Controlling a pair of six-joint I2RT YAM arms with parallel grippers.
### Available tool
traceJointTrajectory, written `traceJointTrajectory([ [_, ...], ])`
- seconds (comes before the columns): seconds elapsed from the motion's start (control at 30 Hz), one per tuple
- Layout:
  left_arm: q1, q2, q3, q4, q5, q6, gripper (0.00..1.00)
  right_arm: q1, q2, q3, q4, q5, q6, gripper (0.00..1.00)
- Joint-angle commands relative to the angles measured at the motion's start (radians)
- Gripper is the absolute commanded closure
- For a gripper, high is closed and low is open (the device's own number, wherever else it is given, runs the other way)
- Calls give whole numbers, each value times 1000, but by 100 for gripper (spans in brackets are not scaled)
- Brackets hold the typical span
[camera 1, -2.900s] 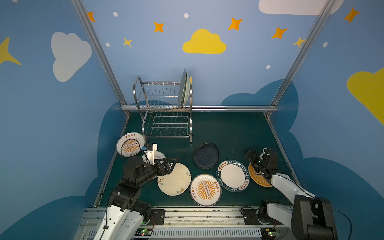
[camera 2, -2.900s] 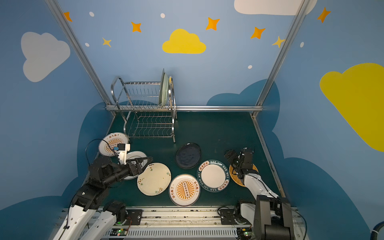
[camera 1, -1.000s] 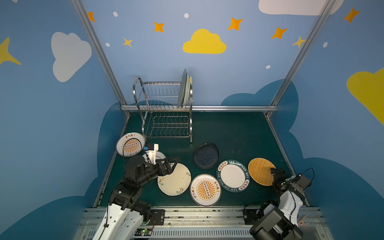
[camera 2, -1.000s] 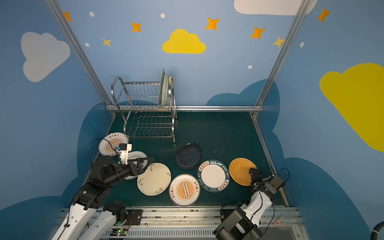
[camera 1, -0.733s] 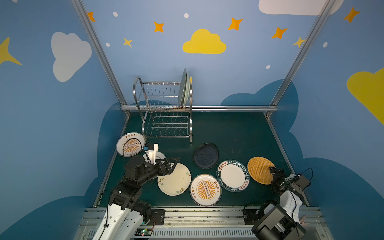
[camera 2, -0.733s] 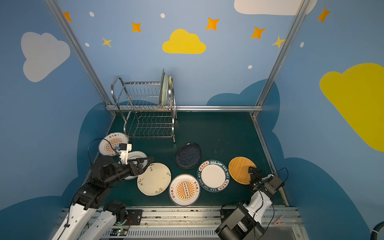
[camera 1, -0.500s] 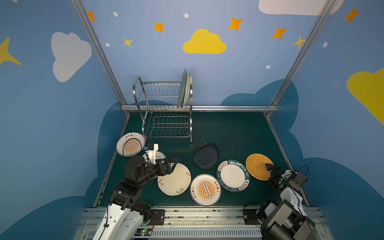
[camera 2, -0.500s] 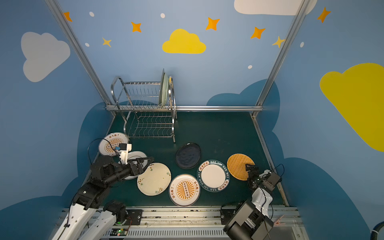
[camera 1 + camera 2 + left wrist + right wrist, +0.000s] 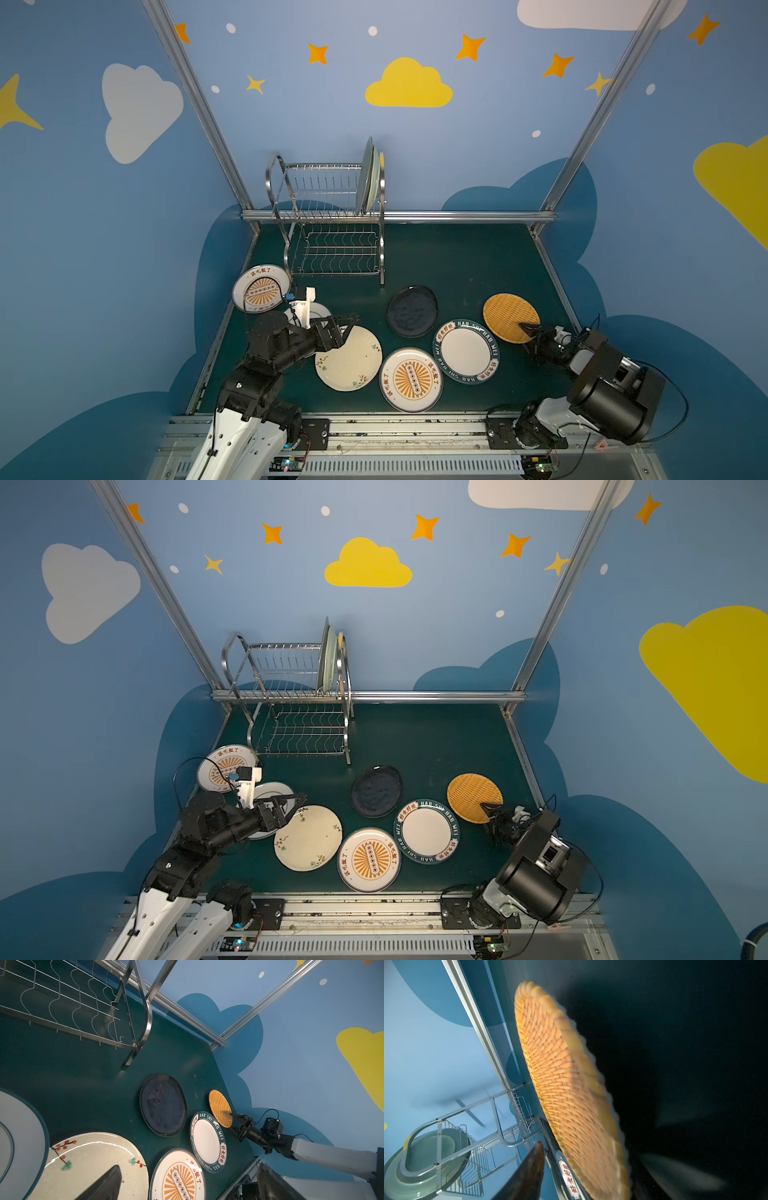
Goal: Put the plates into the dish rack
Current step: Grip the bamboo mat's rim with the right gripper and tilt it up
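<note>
The yellow woven plate (image 9: 509, 316) lies at the right of the green table, blurred in the right wrist view (image 9: 560, 1068). My right gripper (image 9: 527, 332) straddles its near rim, half closed, with a gap still showing beside one finger (image 9: 529, 1167). The open left gripper (image 9: 348, 326) hovers over the far edge of the cream floral plate (image 9: 349, 361). The dish rack (image 9: 332, 216) stands at the back left with pale green plates (image 9: 368, 178) upright in its upper tier. A black plate (image 9: 411, 311), a teal-rimmed plate (image 9: 466, 351) and two sunburst plates (image 9: 261, 289) (image 9: 410, 379) lie flat.
A white plate (image 9: 321, 311) is mostly hidden under my left wrist. A metal rail (image 9: 457, 216) runs along the table's back edge and blue walls close in both sides. Bare green mat (image 9: 465, 257) stretches between the rack and the right wall.
My right gripper has moved in from the near right edge onto the woven plate's rim and its jaws have narrowed. The plate has slid back and to the left. The left arm has stayed put.
</note>
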Motion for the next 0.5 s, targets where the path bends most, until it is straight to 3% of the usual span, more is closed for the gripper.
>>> traceJointTrajectory([
  [0.0, 4, -14, -5, 13, -10, 7, 0, 18, 23, 0, -10, 15, 15, 50],
  [0.2, 4, -23, -5, 14, -10, 6, 0, 61, 4, 37, -82, 82, 11, 52],
  [0.47, 2, -37, -5, 7, -13, 6, 0, 63, 77, 62, -79, 81, 25, 63],
])
